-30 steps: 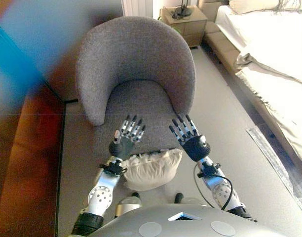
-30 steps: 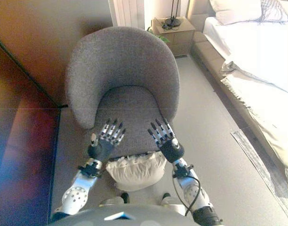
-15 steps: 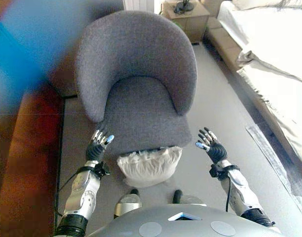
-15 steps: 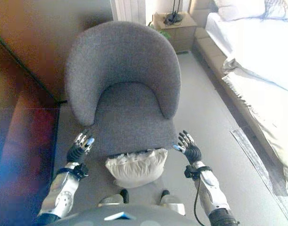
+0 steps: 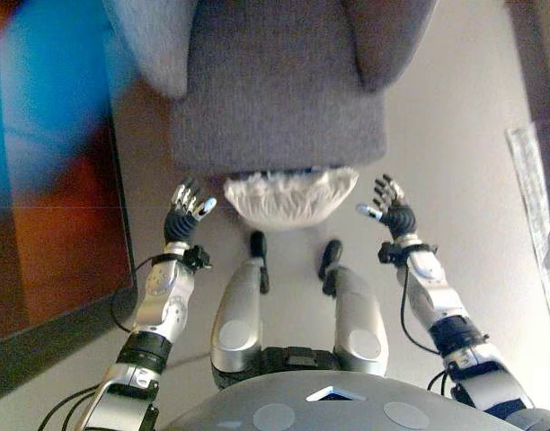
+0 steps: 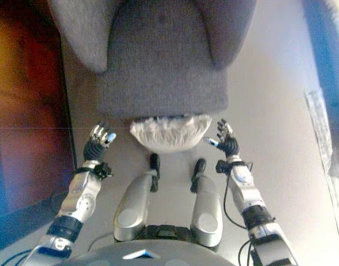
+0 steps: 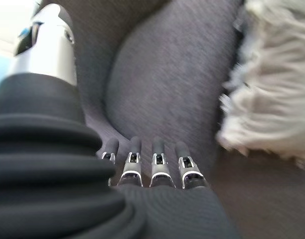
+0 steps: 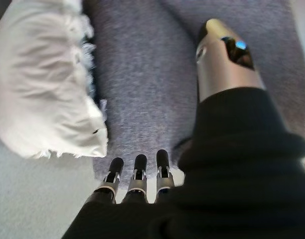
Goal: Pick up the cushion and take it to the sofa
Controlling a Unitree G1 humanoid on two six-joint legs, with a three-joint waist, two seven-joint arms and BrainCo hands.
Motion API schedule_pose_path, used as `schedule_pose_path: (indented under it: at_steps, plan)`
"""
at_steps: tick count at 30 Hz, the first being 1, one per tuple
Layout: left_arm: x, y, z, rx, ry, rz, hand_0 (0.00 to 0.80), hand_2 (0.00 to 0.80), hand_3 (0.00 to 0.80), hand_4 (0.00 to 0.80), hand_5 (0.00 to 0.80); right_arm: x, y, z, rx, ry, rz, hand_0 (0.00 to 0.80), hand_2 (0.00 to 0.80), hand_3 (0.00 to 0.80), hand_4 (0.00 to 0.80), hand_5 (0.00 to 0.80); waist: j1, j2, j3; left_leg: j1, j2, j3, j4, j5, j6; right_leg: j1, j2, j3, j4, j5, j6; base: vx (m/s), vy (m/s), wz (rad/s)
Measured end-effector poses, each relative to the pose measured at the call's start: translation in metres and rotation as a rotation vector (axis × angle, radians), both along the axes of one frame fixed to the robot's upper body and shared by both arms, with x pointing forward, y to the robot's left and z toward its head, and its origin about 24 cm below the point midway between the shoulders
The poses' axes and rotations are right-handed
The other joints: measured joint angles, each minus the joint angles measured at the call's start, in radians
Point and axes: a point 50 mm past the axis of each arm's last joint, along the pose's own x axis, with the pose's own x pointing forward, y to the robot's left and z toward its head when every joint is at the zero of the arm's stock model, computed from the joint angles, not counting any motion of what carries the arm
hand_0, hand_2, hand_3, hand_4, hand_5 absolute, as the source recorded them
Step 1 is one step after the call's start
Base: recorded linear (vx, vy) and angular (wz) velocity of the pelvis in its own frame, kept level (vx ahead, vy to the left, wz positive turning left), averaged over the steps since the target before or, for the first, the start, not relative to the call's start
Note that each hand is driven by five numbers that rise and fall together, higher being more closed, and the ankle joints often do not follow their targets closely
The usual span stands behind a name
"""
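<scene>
The cream cushion (image 5: 288,196) with fringed edges lies on the floor against the front of the grey armchair (image 5: 279,99). My left hand (image 5: 183,214) hovers to the cushion's left, open, fingers straight, clear of it. To its right my right hand (image 5: 389,206) is open too, a short gap away. The cushion (image 7: 272,99) shows beside the chair in the left wrist view, beyond the straight fingers (image 7: 160,167). It shows again in the right wrist view as the cushion (image 8: 40,84), apart from the fingers (image 8: 137,181). Neither hand touches it.
A dark red-brown piece of furniture (image 5: 50,233) runs along the left side. Pale floor (image 5: 473,162) spreads to the right of the chair, with a rug's edge (image 5: 537,197) at the far right.
The camera has tilted down, so chair and cushion sit higher in the picture. Both arms have spread apart from over the seat and dropped to either side of the cushion.
</scene>
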Motion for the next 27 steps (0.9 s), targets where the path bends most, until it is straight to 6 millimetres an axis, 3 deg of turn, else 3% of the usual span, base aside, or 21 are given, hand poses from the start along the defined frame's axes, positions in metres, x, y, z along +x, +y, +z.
schedule_pose_path:
  at_steps: [4,7,10,15,20,27]
  plan:
    - [0.009,0.001,0.01,0.006,-0.043,0.01,0.0,0.0,0.0,0.0,0.0,0.025,-0.003,0.029,-0.038,-0.088,-0.03,0.0,0.0,0.0,0.0,0.0,0.001,-0.005,0.026,-0.178,-0.001,-0.001,0.14,-0.028,0.01,-0.184,-0.024,0.02,0.15,-0.037,-0.006,-0.053,0.084,0.03]
    - [0.009,0.003,0.005,0.014,-0.024,0.019,0.0,0.0,0.0,0.0,0.0,0.038,-0.001,0.043,-0.045,-0.116,-0.035,0.0,0.0,0.0,0.0,0.0,0.002,-0.005,0.028,-0.244,0.011,-0.002,0.269,-0.096,0.016,-0.247,-0.03,0.043,0.262,-0.088,-0.015,-0.019,0.092,-0.09]
    - [0.017,0.002,0.014,0.016,-0.057,0.015,0.0,0.0,0.0,0.0,0.0,0.047,-0.007,0.057,-0.069,-0.144,-0.044,0.0,0.0,0.0,0.0,0.0,0.0,-0.003,0.028,-0.342,0.012,-0.002,0.396,-0.145,0.024,-0.345,-0.047,0.066,0.381,-0.128,-0.013,-0.029,0.069,-0.01]
    - [0.042,-0.005,0.033,0.022,-0.112,-0.004,0.0,0.0,0.0,0.0,0.0,0.06,-0.014,0.061,-0.073,-0.103,-0.061,0.0,0.0,0.0,0.0,0.0,-0.004,0.005,0.029,-0.496,0.015,-0.007,0.589,-0.21,0.038,-0.494,-0.067,0.1,0.558,-0.18,-0.011,-0.009,0.016,0.01]
    - [0.064,-0.01,0.048,0.043,-0.137,-0.014,0.0,0.0,0.0,0.0,0.0,0.079,-0.021,0.083,-0.046,-0.096,-0.089,0.0,0.0,0.0,0.0,0.0,-0.006,0.02,0.032,-0.619,0.022,-0.012,0.738,-0.253,0.05,-0.614,-0.075,0.126,0.691,-0.211,-0.009,-0.001,0.007,-0.01]
    - [0.074,-0.008,0.048,0.064,-0.108,-0.008,0.0,0.0,0.0,0.0,0.0,0.09,-0.033,0.093,-0.076,-0.048,-0.133,0.0,0.0,0.0,0.0,0.0,-0.025,0.033,0.035,-0.71,0.029,-0.026,0.879,-0.292,0.059,-0.696,-0.073,0.151,0.815,-0.243,-0.005,0.0,0.0,0.0]
